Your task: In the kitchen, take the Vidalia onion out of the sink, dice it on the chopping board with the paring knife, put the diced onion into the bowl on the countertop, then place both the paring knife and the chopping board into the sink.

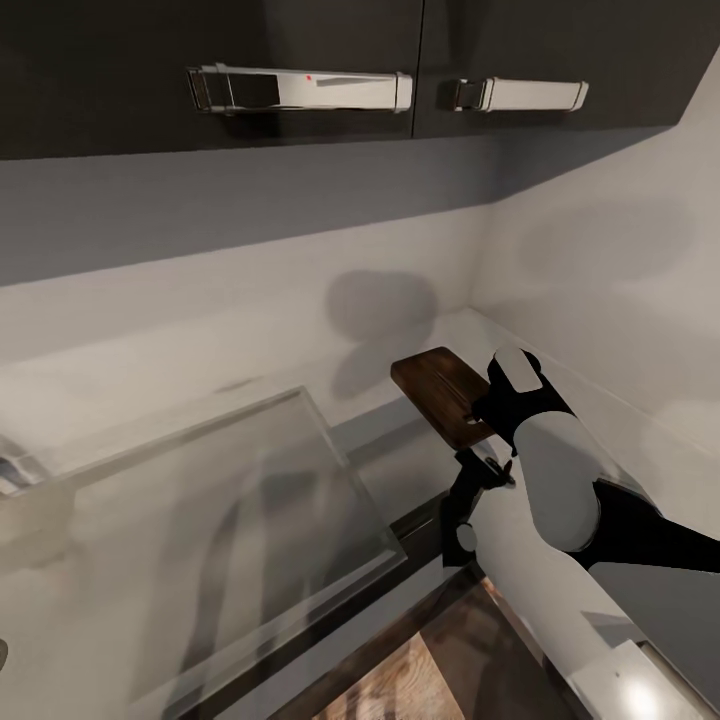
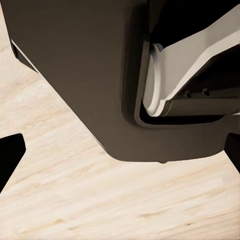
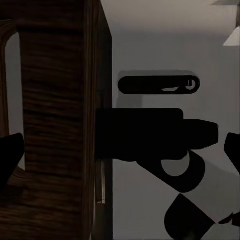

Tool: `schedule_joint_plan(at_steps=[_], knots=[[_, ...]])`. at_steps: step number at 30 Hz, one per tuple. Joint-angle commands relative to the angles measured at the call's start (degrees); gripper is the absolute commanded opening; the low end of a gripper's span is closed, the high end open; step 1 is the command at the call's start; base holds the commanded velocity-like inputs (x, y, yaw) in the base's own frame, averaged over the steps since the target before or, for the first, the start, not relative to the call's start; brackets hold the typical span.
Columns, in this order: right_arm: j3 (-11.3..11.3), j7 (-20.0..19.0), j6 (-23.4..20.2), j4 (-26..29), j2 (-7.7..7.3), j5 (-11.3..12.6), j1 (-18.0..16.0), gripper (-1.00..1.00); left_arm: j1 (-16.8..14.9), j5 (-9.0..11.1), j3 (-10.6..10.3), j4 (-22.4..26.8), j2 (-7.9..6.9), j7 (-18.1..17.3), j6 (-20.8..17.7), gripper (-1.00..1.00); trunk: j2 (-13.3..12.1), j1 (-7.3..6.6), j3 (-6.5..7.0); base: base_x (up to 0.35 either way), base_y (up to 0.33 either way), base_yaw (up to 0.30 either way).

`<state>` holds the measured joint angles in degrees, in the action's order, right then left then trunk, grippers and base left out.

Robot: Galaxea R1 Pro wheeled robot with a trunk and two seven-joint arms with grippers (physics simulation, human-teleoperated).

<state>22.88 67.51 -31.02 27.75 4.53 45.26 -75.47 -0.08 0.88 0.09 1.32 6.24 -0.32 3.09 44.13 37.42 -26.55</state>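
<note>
The dark-brown chopping board (image 1: 438,390) lies on the glossy grey countertop (image 1: 410,470) in the back right corner, to the right of the steel sink (image 1: 330,445). My right gripper (image 1: 486,422) hangs over the board's near end. In the right wrist view it (image 3: 121,155) is open, and the board (image 3: 55,110) has its short edge running between the fingers and its slot handle at one end. Whether a finger touches the wood cannot be told. My left gripper (image 2: 121,150) is open and held low beside my base. The onion, the knife and the bowl are out of view.
Dark upper cabinets with chrome handles (image 1: 300,90) hang over the counter. White walls meet in a corner (image 1: 480,260) just behind the board. Part of the tap (image 1: 18,470) shows at the sink's left. Wooden floor (image 2: 125,205) lies under my dark base (image 2: 90,75).
</note>
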Motion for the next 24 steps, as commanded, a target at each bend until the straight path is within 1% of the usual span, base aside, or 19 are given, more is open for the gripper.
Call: schedule_joint_plan(at_steps=[1,8,9,24], knots=[[0.2,0.2,-0.5,0.1,0.04,0.0,0.0,1.0,0.0,0.1,0.0,0.0,0.0,0.0,0.2,1.0,0.0,0.01,-0.1,0.0,0.0,0.0],[0.2,0.2,-0.5,0.1,0.04,0.0,0.0,1.0,0.0,0.1,0.0,0.0,0.0,0.0,0.2,1.0,0.0,0.01,-0.34,0.0,0.0,0.0],[0.2,0.2,-0.5,0.1,0.04,0.0,0.0,-1.0,0.0,0.1,0.0,0.0,0.02,0.0,0.2,1.0,0.0,0.01,-0.35,0.0,0.0,0.0],[0.3,0.2,-0.6,0.1,0.04,0.0,0.0,-1.0,0.0,0.1,0.0,0.0,0.01,0.0,0.2,1.0,0.0,0.01,-0.31,0.0,0.0,0.0]])
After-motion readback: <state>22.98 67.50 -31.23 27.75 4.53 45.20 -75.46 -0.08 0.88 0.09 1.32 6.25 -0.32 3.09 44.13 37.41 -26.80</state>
